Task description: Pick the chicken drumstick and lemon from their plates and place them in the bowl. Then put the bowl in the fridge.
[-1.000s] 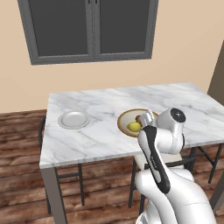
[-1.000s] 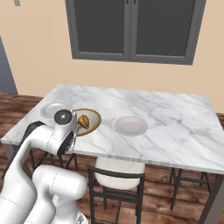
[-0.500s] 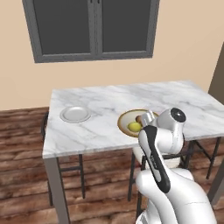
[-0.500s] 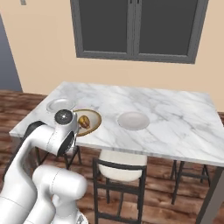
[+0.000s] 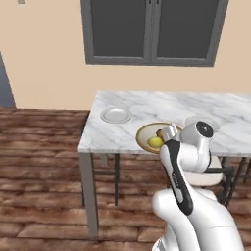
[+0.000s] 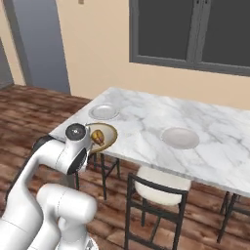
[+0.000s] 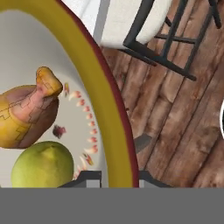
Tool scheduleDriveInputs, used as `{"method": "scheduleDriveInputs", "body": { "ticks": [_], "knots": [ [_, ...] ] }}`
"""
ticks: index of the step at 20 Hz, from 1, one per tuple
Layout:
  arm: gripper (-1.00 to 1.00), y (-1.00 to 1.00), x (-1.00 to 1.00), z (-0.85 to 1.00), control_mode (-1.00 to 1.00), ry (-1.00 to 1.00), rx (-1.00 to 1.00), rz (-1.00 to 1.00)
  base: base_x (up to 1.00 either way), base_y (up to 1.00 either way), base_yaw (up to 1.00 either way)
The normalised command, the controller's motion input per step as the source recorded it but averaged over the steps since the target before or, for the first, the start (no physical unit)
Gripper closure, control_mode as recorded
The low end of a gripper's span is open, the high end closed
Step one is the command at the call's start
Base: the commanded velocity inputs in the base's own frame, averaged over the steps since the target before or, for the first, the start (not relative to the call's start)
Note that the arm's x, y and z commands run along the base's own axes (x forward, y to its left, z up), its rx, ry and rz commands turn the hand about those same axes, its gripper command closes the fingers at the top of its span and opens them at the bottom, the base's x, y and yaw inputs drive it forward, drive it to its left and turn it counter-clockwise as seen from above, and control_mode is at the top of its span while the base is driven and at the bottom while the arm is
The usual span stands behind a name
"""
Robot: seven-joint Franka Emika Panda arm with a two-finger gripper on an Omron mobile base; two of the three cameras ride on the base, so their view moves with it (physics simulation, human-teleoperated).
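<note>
Holding the bowl point(image 7: 114, 131) by its rim right now, my pincer point(image 7: 116, 177) clamped on the tan edge with one finger tip on each side of it at the 6 o'clock edge of the hand view. Inside the bowl the chicken drumstick point(image 7: 28, 111) lies at about 9 o'clock, paler bone end pointing up toward 12, and the lemon point(image 7: 42, 164) sits just below it at 7 o'clock, the two touching or nearly so. Past the rim, toward 1 o'clock, I see a dark-framed chair point(image 7: 144, 26) with a pale seat over the wooden floor point(image 7: 183, 127).

From the left base view the bowl point(image 5: 147, 135) is at the near edge of the marble table point(image 5: 162, 110), right by my wrist, with the lemon point(image 5: 155, 142) and drumstick point(image 5: 160, 133) in it. Can't tell from there whether it rests on the tabletop or is lifted off. One grey-white plate point(image 5: 116, 115) is at 10 o'clock from the bowl, near but apart.

In the right base view the bowl point(image 6: 108, 133) hangs at the table's near-left edge beside my hand, one plate point(image 6: 103, 112) at 12 o'clock just behind it, the other plate point(image 6: 180, 137) well apart at 3 o'clock. A tall grey panel point(image 6: 39, 44) stands at the far left wall; can't say if that's the fridge.
</note>
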Motion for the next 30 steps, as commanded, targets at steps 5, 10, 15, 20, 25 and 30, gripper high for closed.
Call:
{"method": "scheduleDriveInputs", "body": {
  "ticks": [5, 10, 15, 20, 25, 30],
  "knots": [
    [1.0, 0.0, 0.0, 0.0, 1.0, 0.0, 0.0, 0.0, -0.12, 0.07, 0.72],
    [1.0, 0.0, 0.0, 0.0, 1.0, 0.0, 0.0, 0.0, 0.0, 0.11, 0.75],
    [1.0, 0.0, 0.0, 0.0, 1.0, 0.0, 0.0, 0.0, 0.27, 0.14, 0.63],
    [1.0, 0.0, 0.0, 0.0, 1.0, 0.0, 0.0, 0.0, 0.51, 0.22, 0.43],
    [1.0, 0.0, 0.0, 0.0, 1.0, 0.0, 0.0, 0.0, 0.75, 0.27, 0.21],
    [1.0, 0.0, 0.0, 0.0, 1.0, 0.0, 0.0, 0.0, 0.85, 0.29, 0.11]
  ]
}}
